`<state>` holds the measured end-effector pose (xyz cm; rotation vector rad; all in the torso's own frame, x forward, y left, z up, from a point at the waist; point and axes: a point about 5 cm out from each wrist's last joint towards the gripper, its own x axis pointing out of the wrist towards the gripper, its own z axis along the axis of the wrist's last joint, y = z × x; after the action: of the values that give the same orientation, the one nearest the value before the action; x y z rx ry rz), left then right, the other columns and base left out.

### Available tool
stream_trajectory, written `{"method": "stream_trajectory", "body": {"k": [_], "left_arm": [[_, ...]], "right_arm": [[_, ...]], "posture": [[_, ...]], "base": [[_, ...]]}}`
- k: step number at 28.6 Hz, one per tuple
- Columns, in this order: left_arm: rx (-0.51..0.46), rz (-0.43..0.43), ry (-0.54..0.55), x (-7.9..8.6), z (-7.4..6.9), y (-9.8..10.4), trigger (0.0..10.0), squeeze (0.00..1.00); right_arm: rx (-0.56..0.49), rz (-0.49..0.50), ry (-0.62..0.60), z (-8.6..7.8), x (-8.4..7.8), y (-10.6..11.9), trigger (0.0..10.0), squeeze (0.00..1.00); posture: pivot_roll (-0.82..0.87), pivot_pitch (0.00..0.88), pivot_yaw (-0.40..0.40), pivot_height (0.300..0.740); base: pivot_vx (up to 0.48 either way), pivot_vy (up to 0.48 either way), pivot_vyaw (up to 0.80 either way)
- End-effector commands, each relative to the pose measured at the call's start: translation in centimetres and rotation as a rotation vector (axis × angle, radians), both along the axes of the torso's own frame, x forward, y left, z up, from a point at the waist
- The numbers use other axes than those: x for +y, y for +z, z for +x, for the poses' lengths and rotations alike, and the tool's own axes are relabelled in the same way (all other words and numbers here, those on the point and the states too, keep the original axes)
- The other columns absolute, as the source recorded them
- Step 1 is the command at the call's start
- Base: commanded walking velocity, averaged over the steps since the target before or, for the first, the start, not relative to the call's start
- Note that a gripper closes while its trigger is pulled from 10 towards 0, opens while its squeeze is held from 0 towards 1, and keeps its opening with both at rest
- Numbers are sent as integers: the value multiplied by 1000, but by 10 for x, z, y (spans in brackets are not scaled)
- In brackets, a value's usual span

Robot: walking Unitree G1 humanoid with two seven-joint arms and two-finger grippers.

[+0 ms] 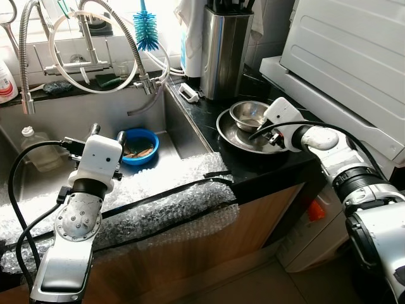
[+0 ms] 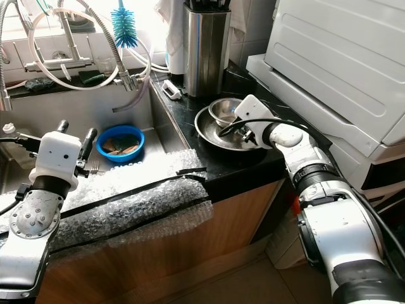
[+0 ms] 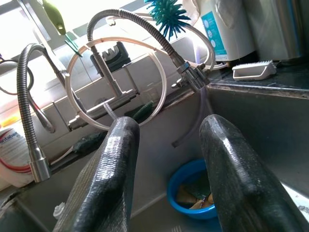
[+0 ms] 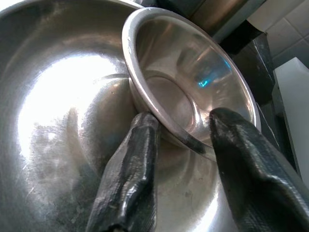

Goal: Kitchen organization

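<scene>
On the black bench (image 1: 266, 166) beside the sink (image 1: 38, 183), a small steel bowl (image 1: 249, 114) sits inside a wider steel pan (image 1: 233, 135). The right end effector (image 4: 181, 137) reaches in from about 4 o'clock, one finger (image 4: 133, 179) outside the small bowl's wall and the other inside, straddling its rim; the fingers are slightly apart and I cannot tell whether they press the metal. A steel knife holder (image 1: 224, 50) stands on the bench at 11 o'clock from the pan.

The left end effector (image 3: 166, 174) hangs over the near edge of the sink with its fingers spread and nothing between them. A blue bowl (image 1: 138, 145) with scraps inside lies on the sink floor at 2 o'clock from it. Behind the sink rise a coiled spring tap (image 1: 120, 28) and a blue bottle brush (image 1: 145, 28). Bubble wrap (image 1: 164, 196) covers the front edge of the sink.
</scene>
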<state>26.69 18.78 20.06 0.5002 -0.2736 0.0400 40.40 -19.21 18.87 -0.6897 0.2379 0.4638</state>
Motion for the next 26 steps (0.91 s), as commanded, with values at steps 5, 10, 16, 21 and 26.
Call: {"method": "stream_trajectory", "body": {"k": [5, 10, 16, 21, 26], "left_arm": [[7, 18, -2, -1, 0, 1, 10000, 0], [14, 20, 0, 0, 0, 0, 10000, 0], [12, 22, 5, 0, 0, 0, 10000, 0], [5, 22, 12, 1, 0, 1, 10000, 0], [-9, 16, 22, 1, 1, 3, 10000, 0]], "right_arm": [[28, -11, 34, -1, 3, -4, 0, 0], [31, -10, 37, -1, 5, -5, 0, 0], [13, -1, 33, 0, 7, -3, 0, 0], [-55, 34, 16, 3, 9, 7, 0, 0], [-172, 108, 43, 5, 21, 22, 0, 0]], "posture": [[20, 0, -61, 740], [22, 0, -62, 740], [21, 0, -63, 740], [21, 0, -64, 740], [19, 0, -65, 740]], "base": [[0, 0, 0], [0, 0, 0], [0, 0, 0], [0, 0, 0], [0, 0, 0]]}}
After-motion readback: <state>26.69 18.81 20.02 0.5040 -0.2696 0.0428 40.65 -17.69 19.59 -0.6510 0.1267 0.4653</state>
